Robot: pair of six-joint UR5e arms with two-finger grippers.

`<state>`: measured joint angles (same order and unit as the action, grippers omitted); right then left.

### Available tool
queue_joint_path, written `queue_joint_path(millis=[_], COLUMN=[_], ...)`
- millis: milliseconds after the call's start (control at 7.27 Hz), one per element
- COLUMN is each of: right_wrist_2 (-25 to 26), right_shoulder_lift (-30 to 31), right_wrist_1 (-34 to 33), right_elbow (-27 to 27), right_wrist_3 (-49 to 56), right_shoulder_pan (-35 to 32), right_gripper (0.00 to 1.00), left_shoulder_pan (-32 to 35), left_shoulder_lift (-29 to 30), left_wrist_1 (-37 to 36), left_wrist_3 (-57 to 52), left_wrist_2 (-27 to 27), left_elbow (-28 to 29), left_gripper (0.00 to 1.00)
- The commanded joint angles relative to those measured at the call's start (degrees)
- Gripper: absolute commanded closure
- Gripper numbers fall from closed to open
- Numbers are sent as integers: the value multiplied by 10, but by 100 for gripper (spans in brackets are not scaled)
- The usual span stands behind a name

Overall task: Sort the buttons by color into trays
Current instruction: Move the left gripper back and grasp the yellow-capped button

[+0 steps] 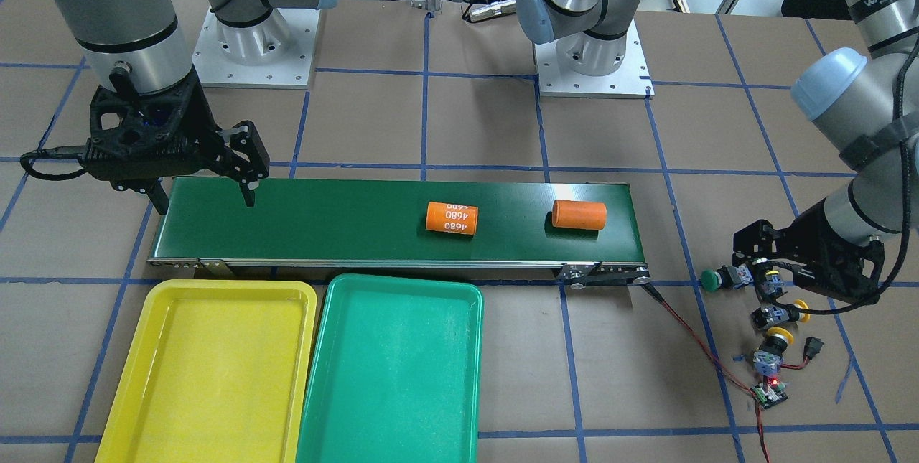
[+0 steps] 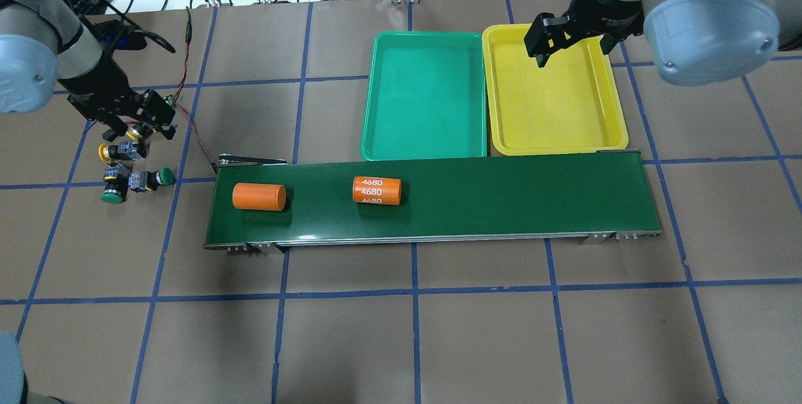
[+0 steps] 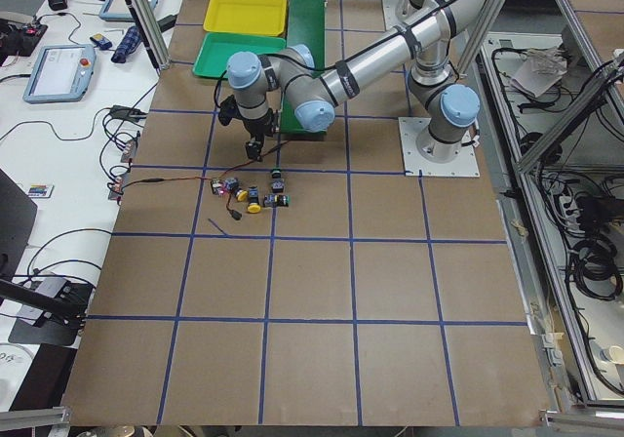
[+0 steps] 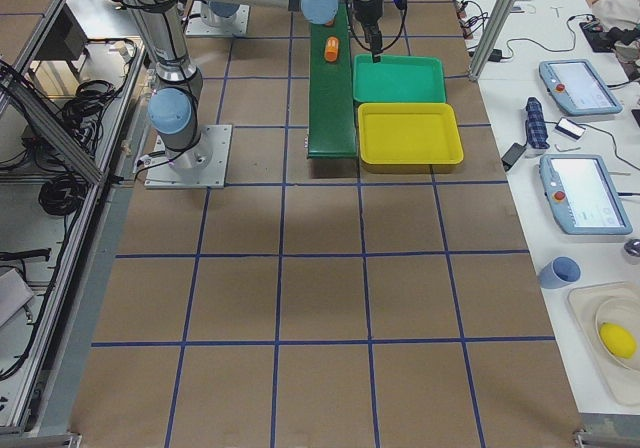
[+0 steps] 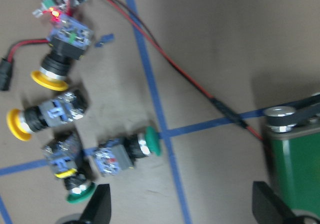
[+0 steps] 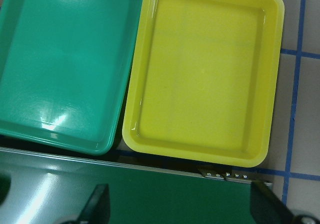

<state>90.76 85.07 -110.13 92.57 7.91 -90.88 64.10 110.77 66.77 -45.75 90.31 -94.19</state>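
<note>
Several buttons lie in a cluster on the brown table off the belt's end: two yellow-capped ones [image 5: 52, 66] [image 5: 42, 118] and two green-capped ones [image 5: 127, 151] [image 5: 67, 171]. My left gripper [image 5: 181, 189] hovers over the cluster, open, holding nothing; it also shows in the overhead view [image 2: 135, 122]. The green tray [image 2: 426, 37] and the yellow tray [image 2: 617, 109] sit side by side beyond the belt, both with nothing in them. My right gripper [image 2: 571, 53] hangs open over the yellow tray's edge by the belt [image 6: 177, 188].
A long dark-green conveyor belt [image 2: 501, 197] carries two orange cylinders [image 2: 259, 196] [image 2: 376, 190], one marked 4680. A small circuit board [image 1: 768, 393] with red wires [image 1: 689, 330] lies beside the buttons. Blue tape lines grid the table.
</note>
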Motion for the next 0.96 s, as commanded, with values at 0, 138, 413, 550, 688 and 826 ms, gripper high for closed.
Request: queue_joint_path(millis=[0, 138, 413, 550, 688, 826], right_wrist_2=[0, -1, 0, 1, 0, -1], right_shoulder_lift=[0, 0, 0, 0, 0, 0], right_wrist_1=[0, 0, 0, 0, 0, 0], right_elbow=[1, 0, 1, 1, 1, 1], right_wrist_3=[0, 0, 0, 0, 0, 0], right_shoulder_pan=[0, 0, 0, 0, 0, 0], right_gripper=[0, 0, 0, 0, 0, 0], left_shoulder_pan=[-5, -5, -5, -5, -5, -5], left_shoulder_lift=[63, 97, 138, 148, 157, 161], left_wrist_1=[-51, -52, -54, -65, -74, -78], left_wrist_3=[-102, -135, -150, -158, -172, -174], left_wrist_2=[0, 0, 0, -1, -1, -1], left_elbow=[30, 63, 80, 83, 84, 84], left_gripper=[0, 0, 0, 0, 1, 6])
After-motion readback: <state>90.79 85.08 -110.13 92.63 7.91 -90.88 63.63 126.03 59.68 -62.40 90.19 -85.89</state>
